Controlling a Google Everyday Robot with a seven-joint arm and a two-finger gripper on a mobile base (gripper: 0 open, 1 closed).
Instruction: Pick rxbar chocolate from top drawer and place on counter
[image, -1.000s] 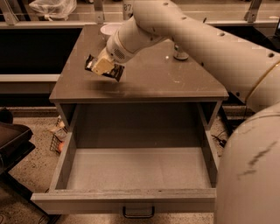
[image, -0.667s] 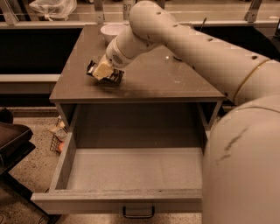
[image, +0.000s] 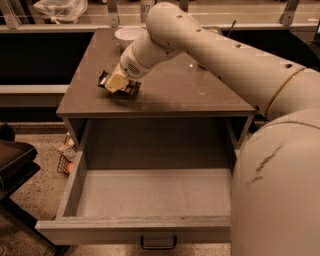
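Speckled flooring surrounds a grey-brown cabinet whose counter fills the middle of the camera view, with dark shelving and a rail running behind it. At the far edge of the counter stands a white bowl, and further back on the left a crumpled plastic bag lies on the ledge. A thick cream-coloured arm reaches in from the near right, crosses over the counter and ends at the pincer above the counter's left part, nearer its front edge than the bowl. The pincer is opening to let go of the rxbar chocolate, whose dark wrapper sticks out to the left and right of the pale fingers. The bar sits low over the counter with a shadow just beneath it; whether it touches the slab cannot be told. Below the counter the top drawer is pulled out towards the near side, its flat floor bare, and its dark handle shows on the front panel.
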